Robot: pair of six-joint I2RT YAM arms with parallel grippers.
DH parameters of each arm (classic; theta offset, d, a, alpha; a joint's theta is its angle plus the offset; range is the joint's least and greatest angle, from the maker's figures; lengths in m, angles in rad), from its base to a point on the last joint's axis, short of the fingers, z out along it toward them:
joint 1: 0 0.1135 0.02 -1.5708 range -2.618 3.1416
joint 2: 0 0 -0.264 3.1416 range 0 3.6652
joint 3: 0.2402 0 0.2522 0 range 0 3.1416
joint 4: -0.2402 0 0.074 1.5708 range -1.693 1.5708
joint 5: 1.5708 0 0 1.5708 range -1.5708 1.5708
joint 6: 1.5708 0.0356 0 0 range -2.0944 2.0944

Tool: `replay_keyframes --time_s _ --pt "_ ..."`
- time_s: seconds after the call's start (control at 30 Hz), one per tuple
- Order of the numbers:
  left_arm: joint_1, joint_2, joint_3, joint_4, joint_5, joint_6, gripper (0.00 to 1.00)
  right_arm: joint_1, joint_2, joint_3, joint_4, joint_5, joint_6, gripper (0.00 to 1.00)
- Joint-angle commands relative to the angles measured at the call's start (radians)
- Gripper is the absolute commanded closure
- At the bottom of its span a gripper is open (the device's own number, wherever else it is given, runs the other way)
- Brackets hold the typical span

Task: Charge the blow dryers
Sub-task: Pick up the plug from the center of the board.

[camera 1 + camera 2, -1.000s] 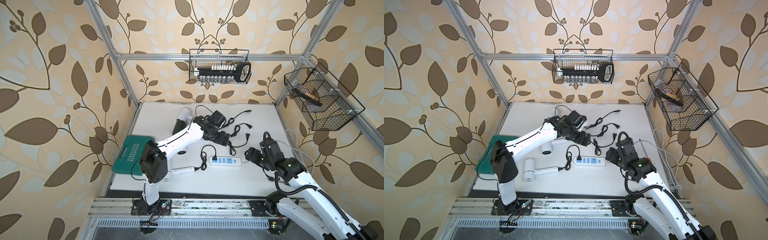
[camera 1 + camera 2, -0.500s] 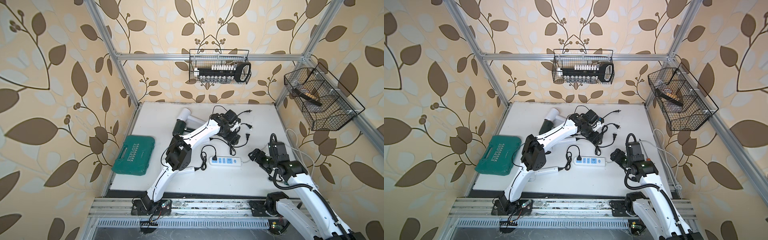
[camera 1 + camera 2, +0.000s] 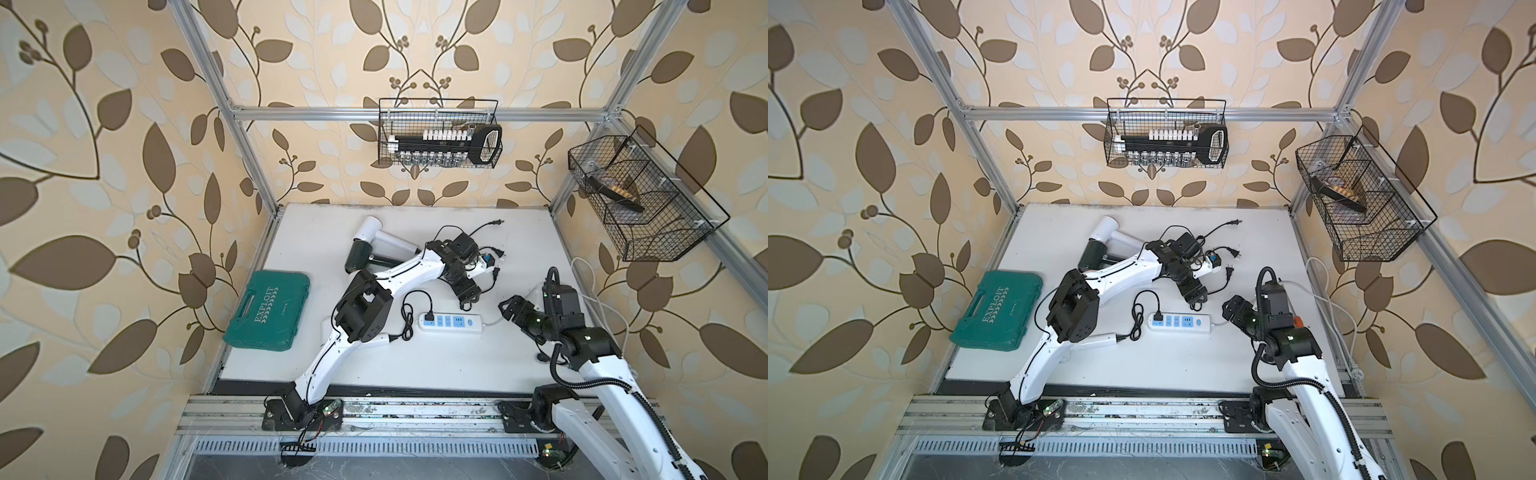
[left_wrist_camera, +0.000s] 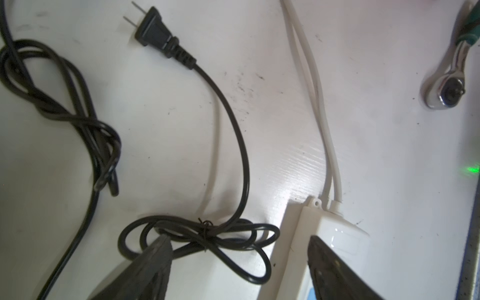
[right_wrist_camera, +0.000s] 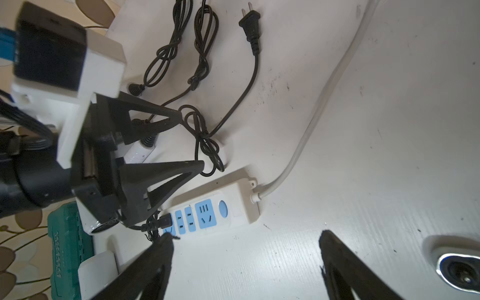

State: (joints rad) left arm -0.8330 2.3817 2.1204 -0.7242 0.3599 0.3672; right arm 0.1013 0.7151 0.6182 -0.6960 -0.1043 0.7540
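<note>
Back basket (image 3: 415, 120) holds socket rack (image 3: 432, 144); blow dryers (image 3: 370, 228) lie on table (image 3: 457, 365).

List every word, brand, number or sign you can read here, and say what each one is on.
"EXPLOIT": on the lid of the green tool case, with a row of chevrons alongside.
Smaller marks next to that on the lid: too small to read.
White tags on the hanging socket rail: too small to read.
Nothing readable on the power strip.
</note>
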Motion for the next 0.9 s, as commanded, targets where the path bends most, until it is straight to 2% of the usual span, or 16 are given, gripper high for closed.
replay_keyframes --time_s 0.0,0.13,0.5,0.6,0.7,0.87 --pt "-0.009 0.001 0.003 0.04 0.068 0.109 0.16 -0.005 -0.047 -0.027 -0.019 0.011 -0.022 0.12" --pt "-0.01 0.013 0.017 0.059 0.081 0.124 0.16 -0.005 -0.081 -0.05 -0.025 0.003 -0.011 0.13" --pt "-0.009 0.115 0.1 -0.014 -0.005 0.156 0.22 -0.005 -0.144 -0.069 -0.047 -0.005 0.002 0.15" --pt "-0.009 0.113 0.101 -0.023 -0.003 0.15 0.28 -0.006 -0.151 -0.073 -0.051 -0.007 0.005 0.16" --pt "-0.009 0.106 0.101 -0.024 0.0 0.139 0.39 -0.005 -0.156 -0.078 -0.053 -0.007 0.011 0.17" --pt "-0.009 0.087 0.101 -0.03 0.005 0.146 0.7 -0.005 -0.164 -0.08 -0.054 -0.017 0.024 0.18"
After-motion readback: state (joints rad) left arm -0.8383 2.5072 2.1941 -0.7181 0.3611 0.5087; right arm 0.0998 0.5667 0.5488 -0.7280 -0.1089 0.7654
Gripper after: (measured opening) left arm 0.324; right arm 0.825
